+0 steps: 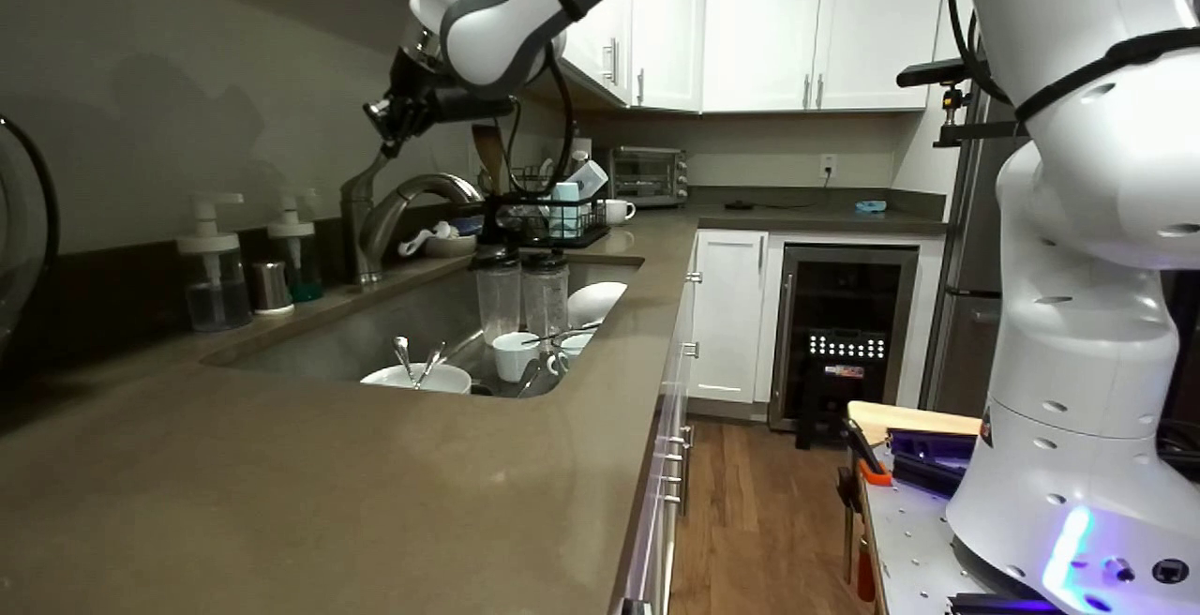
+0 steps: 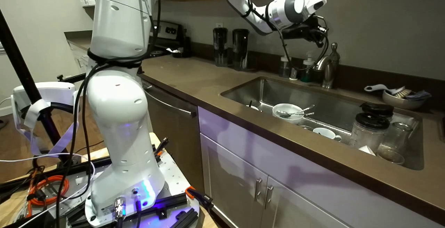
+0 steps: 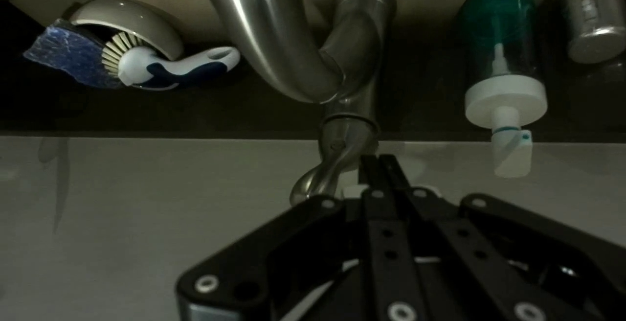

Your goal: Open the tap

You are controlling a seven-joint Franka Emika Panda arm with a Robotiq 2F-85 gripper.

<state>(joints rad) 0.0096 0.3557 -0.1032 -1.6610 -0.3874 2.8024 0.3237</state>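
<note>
The silver tap [image 1: 380, 231] stands behind the sink, with its arched spout over the basin. It also shows in an exterior view [image 2: 329, 73] and in the wrist view [image 3: 274, 32]. Its handle [image 3: 325, 174] rises upright from the top of the base [image 2: 334, 52]. My gripper [image 3: 379, 157] is shut, its two black fingers together with nothing between them. In the wrist view its tips are just right of the handle and overlap its edge. In an exterior view the gripper [image 2: 320, 43] is beside the handle's top with a small gap. Whether they touch elsewhere I cannot tell.
Soap bottles [image 1: 214, 268] and a small metal cup [image 1: 272, 287] stand beside the tap. A bowl with a brush [image 2: 403, 97] is on its other side. The sink [image 2: 295, 89] holds dishes and lidded jars [image 2: 370, 130]. The wall [image 3: 122, 238] is close behind the handle.
</note>
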